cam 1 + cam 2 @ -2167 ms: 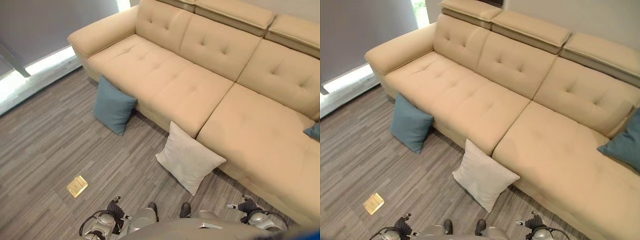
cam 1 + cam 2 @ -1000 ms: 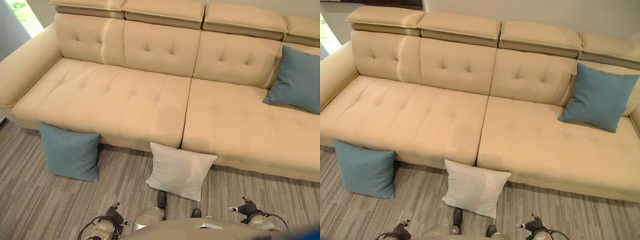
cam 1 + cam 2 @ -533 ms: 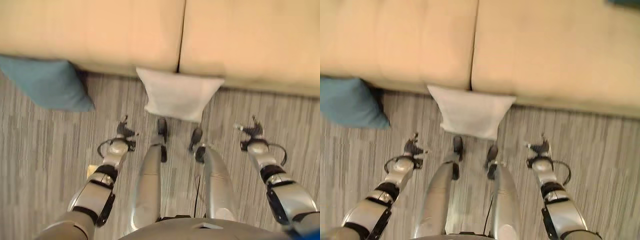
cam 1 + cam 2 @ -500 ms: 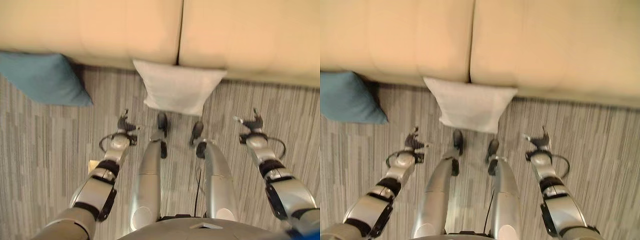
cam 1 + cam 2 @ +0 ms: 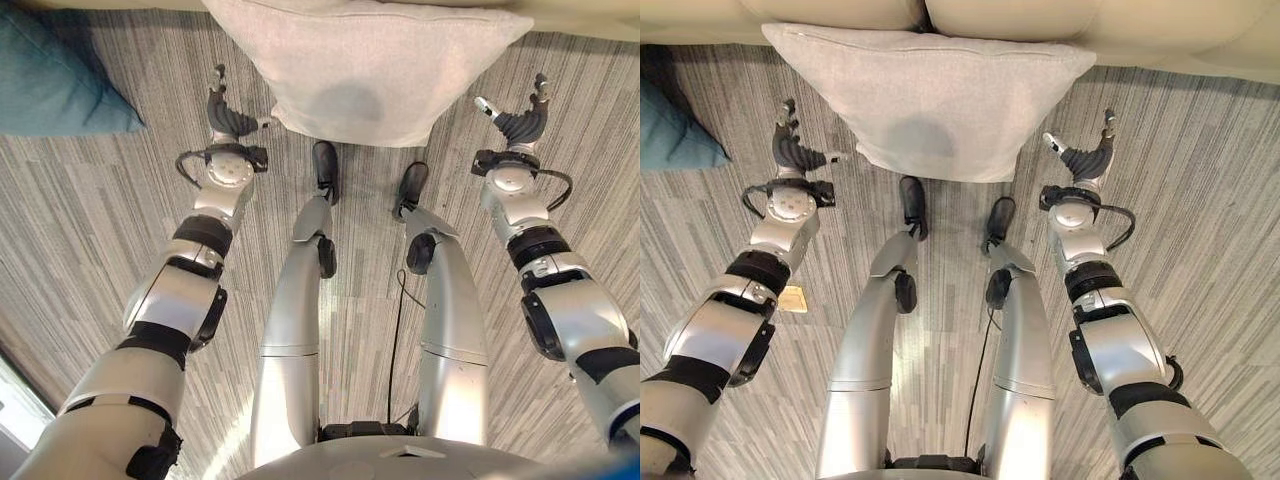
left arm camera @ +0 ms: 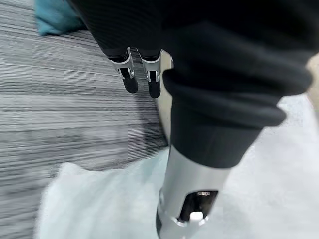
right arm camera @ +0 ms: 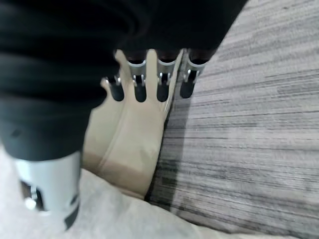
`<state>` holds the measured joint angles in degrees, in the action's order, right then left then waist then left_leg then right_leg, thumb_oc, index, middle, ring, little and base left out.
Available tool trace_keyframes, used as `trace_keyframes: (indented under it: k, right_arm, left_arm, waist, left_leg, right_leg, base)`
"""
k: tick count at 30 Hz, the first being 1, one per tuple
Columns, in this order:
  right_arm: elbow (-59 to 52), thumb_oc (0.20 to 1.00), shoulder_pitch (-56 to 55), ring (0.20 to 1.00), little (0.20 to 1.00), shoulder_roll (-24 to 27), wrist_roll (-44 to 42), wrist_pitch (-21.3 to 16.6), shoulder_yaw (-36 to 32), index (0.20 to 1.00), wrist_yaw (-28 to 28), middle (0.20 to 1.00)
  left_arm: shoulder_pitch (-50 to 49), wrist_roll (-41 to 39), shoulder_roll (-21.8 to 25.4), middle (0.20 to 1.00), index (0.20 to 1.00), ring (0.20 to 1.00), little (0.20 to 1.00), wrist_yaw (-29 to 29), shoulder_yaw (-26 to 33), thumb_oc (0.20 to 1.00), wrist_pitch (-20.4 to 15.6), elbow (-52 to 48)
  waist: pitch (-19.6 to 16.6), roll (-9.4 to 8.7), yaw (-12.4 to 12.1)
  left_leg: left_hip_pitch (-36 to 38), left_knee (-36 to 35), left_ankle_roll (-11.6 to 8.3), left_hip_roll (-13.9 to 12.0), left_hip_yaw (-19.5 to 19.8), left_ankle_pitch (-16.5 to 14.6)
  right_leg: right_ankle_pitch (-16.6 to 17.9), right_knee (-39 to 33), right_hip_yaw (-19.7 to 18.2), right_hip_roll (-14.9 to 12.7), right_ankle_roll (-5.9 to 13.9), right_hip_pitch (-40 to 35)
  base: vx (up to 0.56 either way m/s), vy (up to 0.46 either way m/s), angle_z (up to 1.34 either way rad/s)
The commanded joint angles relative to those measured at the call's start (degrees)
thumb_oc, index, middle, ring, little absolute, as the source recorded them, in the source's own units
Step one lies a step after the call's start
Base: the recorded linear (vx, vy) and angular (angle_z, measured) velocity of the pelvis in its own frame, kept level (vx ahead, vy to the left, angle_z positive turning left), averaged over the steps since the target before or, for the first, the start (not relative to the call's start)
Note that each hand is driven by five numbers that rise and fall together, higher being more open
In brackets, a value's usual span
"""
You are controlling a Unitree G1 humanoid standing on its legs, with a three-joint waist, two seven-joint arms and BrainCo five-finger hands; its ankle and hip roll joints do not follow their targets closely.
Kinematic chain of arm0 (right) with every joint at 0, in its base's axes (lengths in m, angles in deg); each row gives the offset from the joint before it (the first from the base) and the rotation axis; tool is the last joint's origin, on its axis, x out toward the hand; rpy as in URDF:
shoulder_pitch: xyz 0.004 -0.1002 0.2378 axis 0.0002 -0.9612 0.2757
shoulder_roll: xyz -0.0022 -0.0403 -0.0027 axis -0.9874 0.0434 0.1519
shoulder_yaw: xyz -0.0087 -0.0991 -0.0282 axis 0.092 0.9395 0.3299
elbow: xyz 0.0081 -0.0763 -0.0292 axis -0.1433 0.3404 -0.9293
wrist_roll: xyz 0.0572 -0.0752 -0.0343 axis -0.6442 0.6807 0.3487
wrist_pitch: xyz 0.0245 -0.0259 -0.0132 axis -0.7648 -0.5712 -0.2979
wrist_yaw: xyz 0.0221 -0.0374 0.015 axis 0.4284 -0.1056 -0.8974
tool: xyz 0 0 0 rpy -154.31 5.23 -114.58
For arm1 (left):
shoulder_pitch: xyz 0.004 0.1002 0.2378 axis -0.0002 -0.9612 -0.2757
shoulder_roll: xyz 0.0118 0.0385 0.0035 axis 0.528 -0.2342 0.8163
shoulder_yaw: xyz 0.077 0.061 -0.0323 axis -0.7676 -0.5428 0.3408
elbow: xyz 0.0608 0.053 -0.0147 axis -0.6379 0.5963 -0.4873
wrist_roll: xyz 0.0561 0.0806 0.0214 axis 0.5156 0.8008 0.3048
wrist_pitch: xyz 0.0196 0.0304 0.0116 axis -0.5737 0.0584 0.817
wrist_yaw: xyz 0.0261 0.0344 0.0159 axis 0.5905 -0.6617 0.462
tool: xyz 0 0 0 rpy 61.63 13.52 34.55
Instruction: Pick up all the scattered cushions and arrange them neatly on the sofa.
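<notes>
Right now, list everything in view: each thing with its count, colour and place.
Square fabric cushion: one, light grey, on the floor leaning against the sofa front, between the two hands.
Soft fabric cushion: one, teal blue, on the floor to the robot's left.
Upholstered sofa: one, beige, along the far edge.
Striped carpet floor: grey, under everything.
Small flat floor plate: one, yellowish, beside the left arm.
Left hand: fingers open, by the grey cushion's left corner.
Right hand: fingers open, by its right corner.
</notes>
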<state>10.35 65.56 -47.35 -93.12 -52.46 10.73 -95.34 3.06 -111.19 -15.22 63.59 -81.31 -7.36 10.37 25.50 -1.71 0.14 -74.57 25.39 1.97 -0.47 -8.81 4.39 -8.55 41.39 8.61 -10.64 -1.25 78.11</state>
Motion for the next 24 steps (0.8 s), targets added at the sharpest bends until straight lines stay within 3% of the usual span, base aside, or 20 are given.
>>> trace_keyframes:
  k: [1, 8, 11, 16, 17, 18, 19, 24]
  right_arm:
    - [-1.2, 1.000, -6.8, 1.000, 1.000, 0.6, 1.6, -1.9, 2.6, 1.000, -1.7, 1.000]
    - [1.0, 1.000, 5.4, 1.000, 1.000, 1.0, -2.1, -1.8, 8.8, 1.000, 0.7, 1.000]
    - [2.8, 1.000, 11.5, 1.000, 1.000, -2.1, -5.9, -2.0, 12.1, 1.000, 2.0, 1.000]
    - [-0.8, 1.000, 15.9, 1.000, 1.000, -10.1, -13.7, -5.2, 15.2, 1.000, 4.7, 1.000]
    - [-1.5, 0.812, 15.7, 0.812, 0.812, -10.9, -14.6, -5.7, 15.4, 0.812, 5.4, 0.812]
    - [-2.4, 0.285, 15.4, 0.285, 0.285, -11.7, -15.7, -6.4, 15.5, 0.285, 6.3, 0.285]
    - [-4.2, 0.200, 14.8, 0.200, 0.200, -12.0, -15.9, -7.3, 15.6, 0.200, 7.0, 0.200]
    - [-10.7, 0.200, 10.5, 0.200, 0.200, -11.3, -14.2, -8.8, 12.6, 0.200, 6.9, 0.200]
  left_arm:
    - [-7.2, -0.1, 1.1, 1.000, 1.000, 1.000, 1.000, 2.1, 0.9, 1.000, -2.4, 0.7]
    - [4.6, -4.9, 0.2, 1.000, 1.000, 1.000, 1.000, 1.1, -3.9, 1.000, -2.8, 1.5]
    - [10.8, -9.8, -3.8, 1.000, 1.000, 1.000, 1.000, 0.2, -5.3, 1.000, -3.2, 2.7]
    - [12.8, -21.5, -12.3, 1.000, 1.000, 1.000, 1.000, -0.5, -4.1, 1.000, -8.2, -5.3]
    - [12.5, -22.4, -12.8, 1.000, 1.000, 1.000, 1.000, -0.7, -4.0, 1.000, -8.6, -6.6]
    - [12.2, -23.2, -13.2, 0.354, 0.354, 0.354, 0.354, -1.0, -3.6, 0.354, -9.2, -8.1]
    - [11.5, -24.4, -13.7, 0.200, 0.200, 0.200, 0.200, -1.2, -3.1, 0.200, -10.0, -10.8]
    - [6.8, -25.2, -14.2, 0.200, 0.200, 0.200, 0.200, -0.9, 0.1, 0.200, -12.1, -19.3]
  waist:
    - [-10.0, 0.43, 0.6]
    - [-8.9, 0.24, 0.2]
    - [-8.7, 0.08, -0.1]
    - [-9.8, 0.42, -0.9]
    - [-10.1, 0.45, -0.9]
    - [-10.7, 0.47, -0.9]
    - [-11.5, 0.45, -0.8]
    - [-13.9, 0.64, -0.8]
  left_leg:
    - [-4.9, 5.7, -3.15, 0.7, 5.4, -8.5]
    - [-10.6, 7.4, -2.95, 0.5, 6.4, -7.9]
    - [-12.2, 7.3, -3.09, 0.7, 6.8, -7.4]
    - [-13.8, 7.8, -3.30, 1.4, 7.4, -6.8]
    - [-13.9, 7.9, -3.36, 1.5, 7.3, -6.7]
    - [-14.0, 8.0, -3.43, 1.6, 7.4, -6.7]
    - [-13.9, 8.0, -3.55, 1.8, 7.5, -6.6]
    - [-10.9, 4.9, -4.31, 1.7, 7.1, -5.7]
  right_leg:
    - [8.2, -11.9, -1.1, -0.8, 9.17, 0.2]
    - [7.9, -9.3, -1.3, -0.7, 9.49, 6.1]
    - [8.1, -9.5, -1.3, -0.4, 9.56, 7.4]
    - [8.1, -8.8, -1.2, 0.1, 9.32, 8.9]
    - [8.1, -8.6, -1.2, 0.1, 9.32, 9.1]
    - [8.1, -8.5, -1.1, 0.1, 9.30, 9.2]
    - [8.2, -8.5, -1.0, 0.3, 9.23, 9.1]
    - [8.7, -10.0, -0.8, 0.3, 9.61, 6.7]
  base:
    - [0.06, 0.006, 0.00]
    - [0.03, -0.007, 0.00]
    - [0.01, -0.021, 0.00]
    - [0.00, -0.003, 0.02]
    - [-0.01, -0.004, 0.05]
    - [0.00, 0.006, 0.04]
    - [0.00, 0.000, 0.00]
    - [0.00, 0.007, 0.00]
